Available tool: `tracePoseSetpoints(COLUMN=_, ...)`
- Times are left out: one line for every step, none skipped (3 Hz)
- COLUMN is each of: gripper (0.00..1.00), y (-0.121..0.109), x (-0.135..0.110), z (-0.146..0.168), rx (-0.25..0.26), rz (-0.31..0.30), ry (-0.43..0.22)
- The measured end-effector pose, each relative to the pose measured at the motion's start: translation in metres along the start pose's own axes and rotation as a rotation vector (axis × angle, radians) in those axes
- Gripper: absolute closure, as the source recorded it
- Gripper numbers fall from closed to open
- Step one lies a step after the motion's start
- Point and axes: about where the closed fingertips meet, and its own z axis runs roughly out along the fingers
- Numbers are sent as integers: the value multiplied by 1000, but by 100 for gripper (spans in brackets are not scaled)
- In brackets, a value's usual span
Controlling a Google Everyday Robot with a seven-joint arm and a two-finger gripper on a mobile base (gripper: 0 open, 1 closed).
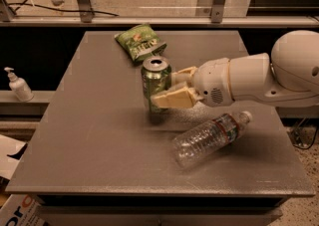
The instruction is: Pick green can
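The green can (155, 84), with a silver top and pale swirls, is upright near the middle of the grey table (99, 135), held slightly above the surface. My gripper (174, 88) reaches in from the right and is shut on the can, one cream finger (172, 100) in front of it and one behind. The white arm (259, 78) stretches off to the right edge.
A clear plastic bottle with a red-banded label (212, 138) lies on its side at the front right. A flat green snack bag (140, 42) lies at the back. A white pump bottle (19, 85) stands on a ledge at the left.
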Motion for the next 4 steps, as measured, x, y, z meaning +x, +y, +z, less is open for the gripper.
tracePoseSetpoints(gripper=100, y=-19, x=-5, z=2, rx=56, rz=-17, ry=-10)
tracePoseSetpoints(gripper=100, y=-63, x=-8, z=11, rx=141, rz=-22, ry=-21)
tracePoseSetpoints(gripper=100, y=-107, x=-5, z=20, rx=205, rz=-16, ry=-13)
tracePoseSetpoints(gripper=100, y=-147, x=-6, z=33, rx=250, rz=-9, ry=-10)
